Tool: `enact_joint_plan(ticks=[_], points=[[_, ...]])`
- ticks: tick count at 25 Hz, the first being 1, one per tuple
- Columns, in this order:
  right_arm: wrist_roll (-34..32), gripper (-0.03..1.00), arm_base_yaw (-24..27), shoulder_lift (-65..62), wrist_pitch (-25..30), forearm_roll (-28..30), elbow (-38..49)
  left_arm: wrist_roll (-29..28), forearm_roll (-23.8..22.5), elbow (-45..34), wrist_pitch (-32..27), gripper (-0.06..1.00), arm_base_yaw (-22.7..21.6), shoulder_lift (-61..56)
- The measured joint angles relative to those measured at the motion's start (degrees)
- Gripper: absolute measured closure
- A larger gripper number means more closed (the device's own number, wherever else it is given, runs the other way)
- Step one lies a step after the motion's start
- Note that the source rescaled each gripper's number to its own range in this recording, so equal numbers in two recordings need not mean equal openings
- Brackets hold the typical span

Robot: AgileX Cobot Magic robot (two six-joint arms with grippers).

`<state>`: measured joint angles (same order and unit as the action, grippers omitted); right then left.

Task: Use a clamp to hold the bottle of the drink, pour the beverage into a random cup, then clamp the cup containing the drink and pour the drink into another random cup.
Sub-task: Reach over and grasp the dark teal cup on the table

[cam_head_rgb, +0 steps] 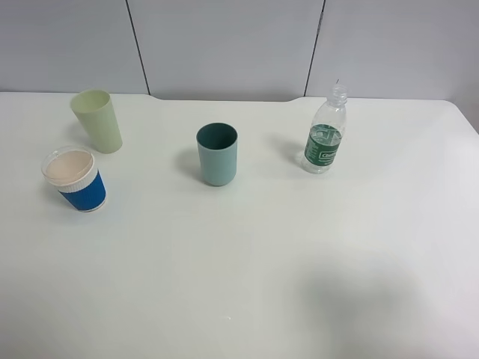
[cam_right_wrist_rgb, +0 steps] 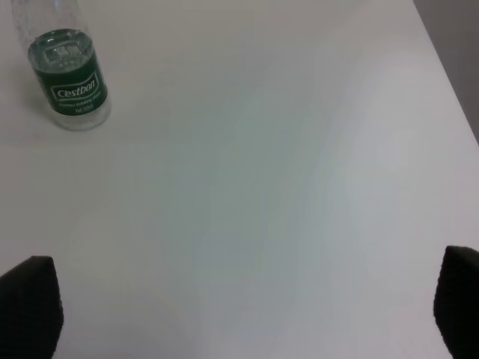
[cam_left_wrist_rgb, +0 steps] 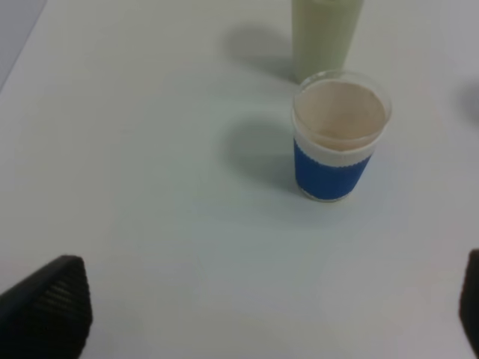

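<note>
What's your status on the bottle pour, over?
Left gripper and right gripper open, empty. Bottle upright, untouched. Teal cup stands apart from it. Nothing between right gripper and bottle.

bottle (cam_head_rgb: 325,131) upright at right of the high view, uncapped; clear plastic, green label; clear liquid (cam_right_wrist_rgb: 75,116) shows below the label, fill level unclear; teal cup (cam_head_rgb: 217,155) upright in the middle, straight-sided, darker inside, well apart from bottle; contents can't tell; pale green cup (cam_head_rgb: 97,120) upright at far left, further back, tapered, well apart from teal cup; left gripper (cam_left_wrist_rgb: 258,314) and right gripper (cam_right_wrist_rgb: 243,303) both spread wide, holding nothing
</note>
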<state>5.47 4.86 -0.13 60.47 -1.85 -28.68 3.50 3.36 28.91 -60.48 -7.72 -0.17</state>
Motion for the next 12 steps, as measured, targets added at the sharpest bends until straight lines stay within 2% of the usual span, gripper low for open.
enact_joint_plan(ticks=[4, 12], points=[[0.0, -0.03, 0.0, 0.0, 0.0, 0.0, 0.0, 0.0, 0.81, 1.11, 1.1, -0.06, 0.0, 2.3], [0.0, -0.03, 0.0, 0.0, 0.0, 0.0, 0.0, 0.96, 1.09, 5.39, 8.96, -0.06, 0.0, 15.78]])
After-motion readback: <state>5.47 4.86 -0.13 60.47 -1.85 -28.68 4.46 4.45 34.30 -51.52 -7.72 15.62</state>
